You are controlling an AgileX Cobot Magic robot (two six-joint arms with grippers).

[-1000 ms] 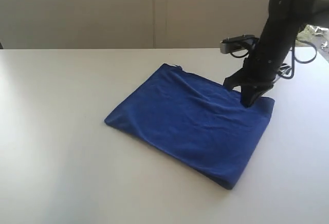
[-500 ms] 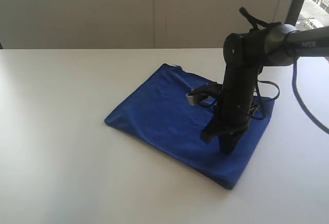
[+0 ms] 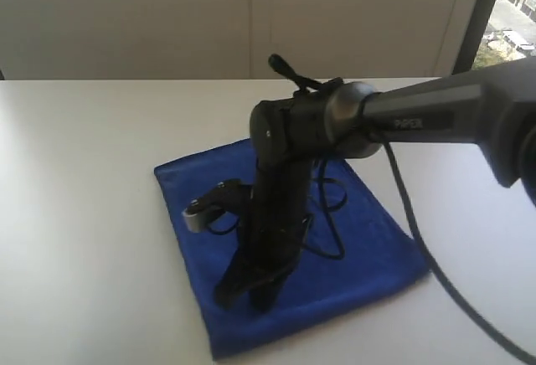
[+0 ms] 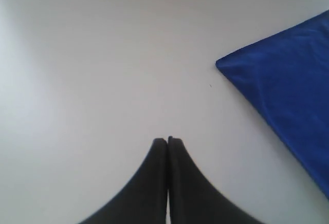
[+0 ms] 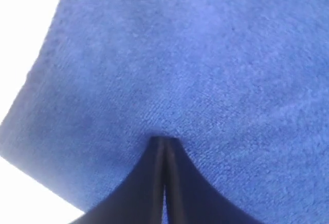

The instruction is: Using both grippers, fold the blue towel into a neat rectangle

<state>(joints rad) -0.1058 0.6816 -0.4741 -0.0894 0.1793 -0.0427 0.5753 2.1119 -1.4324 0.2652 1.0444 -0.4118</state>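
The blue towel [image 3: 368, 231] lies flat as a folded rectangle on the white table [image 3: 84, 172]. My right gripper [image 3: 249, 298] reaches across it, and its shut tips press down on the cloth near the front edge. In the right wrist view the shut right gripper [image 5: 164, 139] rests on the blue towel [image 5: 216, 64], with no cloth visible between the fingers. My left gripper [image 4: 167, 140] is shut and empty over bare table, and a corner of the blue towel [image 4: 282, 95] lies off to one side. The left arm does not show in the exterior view.
The right arm's long black link [image 3: 435, 114] and its cable [image 3: 419, 248] stretch over the towel's right side. A wall stands behind the table, and a window [image 3: 511, 13] is at the far right.
The right arm has swept from the towel's far right corner over to its front left part. The towel has slid and turned leftward beneath it.
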